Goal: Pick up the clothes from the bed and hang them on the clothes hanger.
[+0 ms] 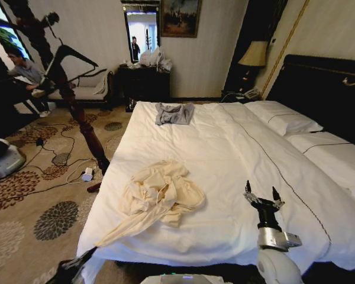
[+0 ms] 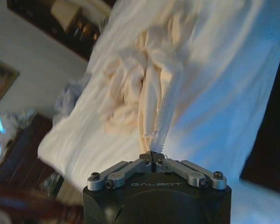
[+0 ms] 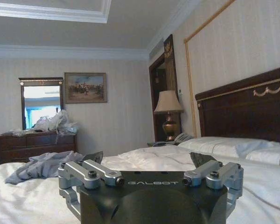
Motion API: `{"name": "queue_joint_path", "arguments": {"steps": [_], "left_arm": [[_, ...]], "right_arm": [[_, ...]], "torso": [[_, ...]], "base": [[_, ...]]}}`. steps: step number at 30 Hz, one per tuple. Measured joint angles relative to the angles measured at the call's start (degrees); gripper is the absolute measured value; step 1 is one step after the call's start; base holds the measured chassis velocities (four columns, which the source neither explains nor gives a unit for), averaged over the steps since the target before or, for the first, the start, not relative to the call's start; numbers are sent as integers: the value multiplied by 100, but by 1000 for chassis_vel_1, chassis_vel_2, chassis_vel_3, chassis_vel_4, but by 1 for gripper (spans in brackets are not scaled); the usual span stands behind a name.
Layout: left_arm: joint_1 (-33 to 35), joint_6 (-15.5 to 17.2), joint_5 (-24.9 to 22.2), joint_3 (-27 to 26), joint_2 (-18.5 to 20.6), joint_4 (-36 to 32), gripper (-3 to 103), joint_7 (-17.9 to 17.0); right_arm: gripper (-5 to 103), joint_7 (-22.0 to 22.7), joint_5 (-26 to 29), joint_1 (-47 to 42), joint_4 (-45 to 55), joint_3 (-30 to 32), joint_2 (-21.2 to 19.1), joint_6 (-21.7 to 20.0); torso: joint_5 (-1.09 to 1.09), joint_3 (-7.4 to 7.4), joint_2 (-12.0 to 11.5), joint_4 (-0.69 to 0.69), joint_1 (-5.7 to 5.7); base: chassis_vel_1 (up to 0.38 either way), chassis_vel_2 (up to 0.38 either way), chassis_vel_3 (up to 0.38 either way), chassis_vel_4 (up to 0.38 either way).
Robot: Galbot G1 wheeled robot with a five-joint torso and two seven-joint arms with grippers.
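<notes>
**Cream garment bunched on the bed, right gripper apart from it**

Crumpled there on the bed (image 1: 236, 148), the clothes (image 1: 160, 195), well off to the left of the right gripper (image 1: 262, 194) and slightly farther up the sheet. Right gripper poised over the white sheet by the near side edge, fingers spread wide, gripping nothing. Low at the bed's near left corner, the left gripper (image 1: 87, 255), with one long sleeve trailing down toward it. From the left wrist, left gripper (image 2: 152, 156) pinched fully together, garment (image 2: 140, 84) just ahead, sleeve end in its grip. "GALBOT" readable on both gripper bodies.
</notes>
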Motion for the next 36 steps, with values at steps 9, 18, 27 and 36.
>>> {"name": "queue_joint_path", "arguments": {"steps": [9, 18, 27, 36], "left_arm": [[-417, 11, -413, 92, -76, 812, 0, -12], [-454, 29, -962, 329, -502, 414, 25, -209], [-669, 35, -1513, 208, -1185, 128, 58, -475], [-944, 68, -1100, 252, -1825, -738, 90, -1205]], "right_arm": [[100, -45, 1007, 119, -75, -456, -298, -113], [100, 136, 2203, 95, 468, -1046, -1206, -855], [100, 896, 4282, 1002, 786, -1901, -2081, -2491], [100, 1371, 5762, 2243, 604, -2919, -2406, -3469]], "torso": [[-1, 0, 0, 1, 0], [0, 0, 0, 0, 0], [1, 0, 0, 2, 0], [1, 1, -1, 1, 0]], "base": [[0, 0, 0, 0], [0, 0, 0, 0], [0, 0, 0, 0], [0, 0, 0, 0]]}}
